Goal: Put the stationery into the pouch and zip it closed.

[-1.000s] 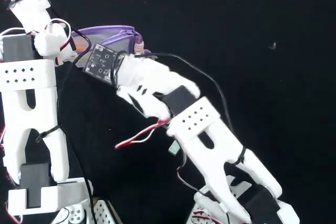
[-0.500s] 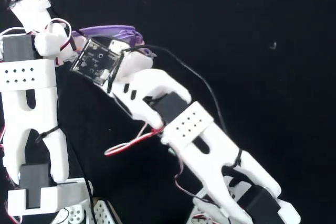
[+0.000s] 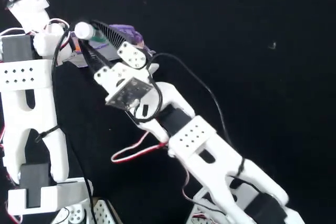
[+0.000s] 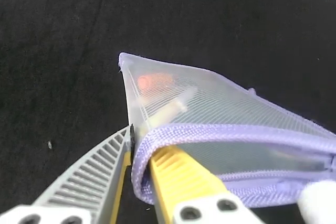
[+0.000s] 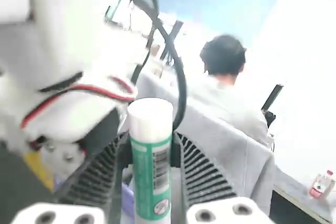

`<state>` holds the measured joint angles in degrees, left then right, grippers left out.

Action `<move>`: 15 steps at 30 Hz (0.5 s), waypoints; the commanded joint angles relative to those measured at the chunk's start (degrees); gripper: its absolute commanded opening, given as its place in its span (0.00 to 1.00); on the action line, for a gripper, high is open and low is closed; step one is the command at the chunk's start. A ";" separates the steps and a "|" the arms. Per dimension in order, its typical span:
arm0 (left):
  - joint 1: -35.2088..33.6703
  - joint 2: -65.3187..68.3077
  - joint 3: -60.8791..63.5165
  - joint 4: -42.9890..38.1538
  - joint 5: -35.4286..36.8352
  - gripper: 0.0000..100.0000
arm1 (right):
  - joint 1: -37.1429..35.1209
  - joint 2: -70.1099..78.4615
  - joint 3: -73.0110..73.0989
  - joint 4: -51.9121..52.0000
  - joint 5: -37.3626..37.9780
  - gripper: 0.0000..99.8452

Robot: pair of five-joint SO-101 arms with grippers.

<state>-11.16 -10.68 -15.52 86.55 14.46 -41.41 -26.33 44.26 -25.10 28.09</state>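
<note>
In the left wrist view, the left gripper [image 4: 140, 145] pinches the rim of the purple-edged pouch [image 4: 210, 114], with an orange item [image 4: 155, 81] and a pale stick [image 4: 170, 109] inside. In the high view, the right gripper [image 3: 97, 38], clamped on a glue stick [image 3: 84, 30], hides part of the pouch at the tabletop's [image 3: 236, 51] far left corner.

Bright, even light, faint shadows on the black table [image 3: 273, 108], washed-out glare in the right wrist view.

A robotics lab: white printed arms [image 3: 31, 103] with bare wiring [image 3: 134, 149] on a black-draped table [image 3: 273, 77], pale walls [image 5: 315, 77] rising beyond the right pincer [image 5: 149, 140].
</note>
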 commanded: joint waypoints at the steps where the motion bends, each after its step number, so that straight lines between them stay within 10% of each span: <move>1: 0.84 -1.93 -0.13 -0.88 -0.53 0.03 | 3.34 4.79 -3.91 -9.14 -5.89 0.01; 15: 0.57 -1.58 -0.40 -1.14 -0.35 0.03 | 10.02 14.81 -4.70 -12.92 -24.53 0.01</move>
<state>-10.90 -10.59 -15.52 86.29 14.20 -34.81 -10.24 39.08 -38.81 4.53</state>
